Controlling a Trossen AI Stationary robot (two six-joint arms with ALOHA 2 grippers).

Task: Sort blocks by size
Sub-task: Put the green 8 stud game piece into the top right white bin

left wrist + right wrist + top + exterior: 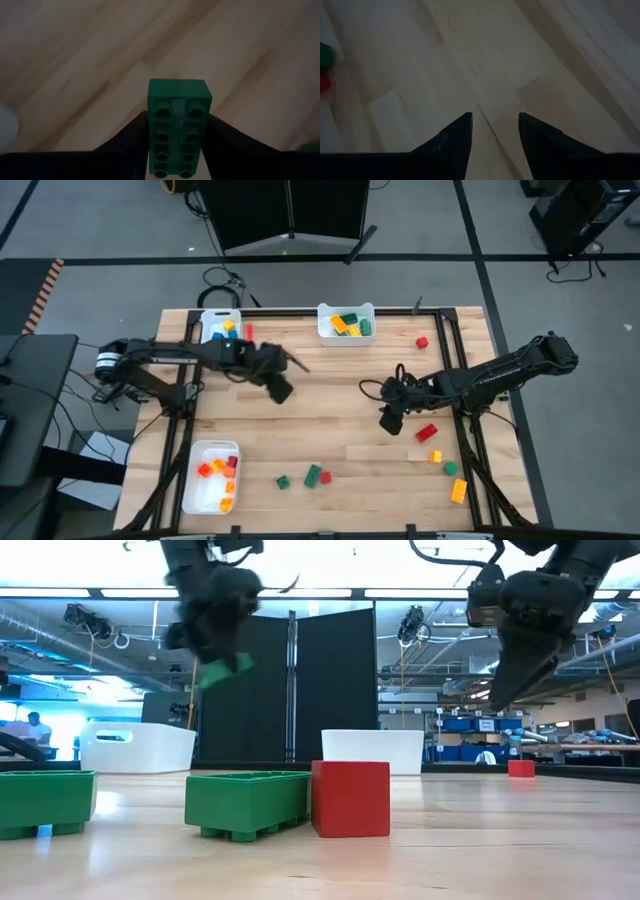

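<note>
My left gripper (177,145) is closed on a long green block (177,130). I hold it up in the air over the middle of the table (330,415), on my left side. The block sits between my two fingers (127,142), and its long side points straight out ahead of them. I can see two rows of studs on its top.

Where does it go next? I think that is the big question. There are three white trays. One tray (346,332) at the far edge, near the middle, has green and yellow blocks in it. It lies past my left gripper and a bit toward my right side. Another far tray (212,322) is close to my left gripper. A third tray (200,480) sits at the near edge on my left, with red and orange blocks in it. My left arm is nearer to all three trays than my right arm is.

My right gripper (495,130) is open and holds nothing. It hangs over the right part of the table. A red block (427,432) lies on the wood just beside it, with a few more blocks (448,470) a little nearer the front edge. Some green and red blocks (312,476) also wait near the front middle.
</note>
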